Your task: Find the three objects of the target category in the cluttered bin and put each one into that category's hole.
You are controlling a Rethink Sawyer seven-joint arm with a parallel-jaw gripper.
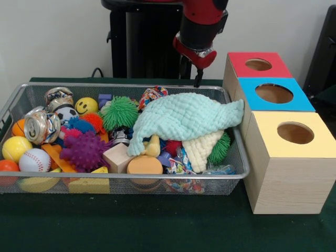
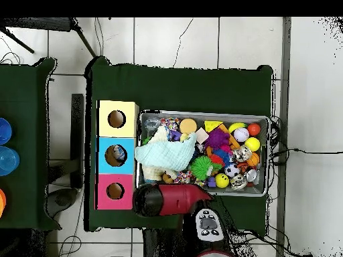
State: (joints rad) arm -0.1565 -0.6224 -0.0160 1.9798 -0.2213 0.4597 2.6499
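The arm [image 1: 202, 23] comes down behind the far right corner of the wire basket [image 1: 10, 107], and its gripper [image 1: 198, 79] hangs there, near the red box [image 1: 239, 65]. Only a dark tip shows, so I cannot tell if the gripper is wide or narrow, and nothing is seen in it.

The basket is full. A pale green cloth [image 1: 184, 118] lies over its right half, and under it a cream cloth [image 1: 202, 147] hangs toward the front. On the left are balls — a baseball [image 1: 34, 160], a yellow ball [image 1: 16, 148], a smiley ball [image 1: 86, 105] — and a crushed can [image 1: 42, 126], a purple spiky ball [image 1: 84, 150] and a green fuzzy ball [image 1: 119, 112]. A wooden block [image 1: 118, 157] lies near the middle.

Just beside the basket stand three boxes in a row, each with a round hole on top: red, blue [image 1: 273, 94] and yellow [image 1: 294, 134]. In the overhead view something lies inside the hole of the blue box [image 2: 116, 154].
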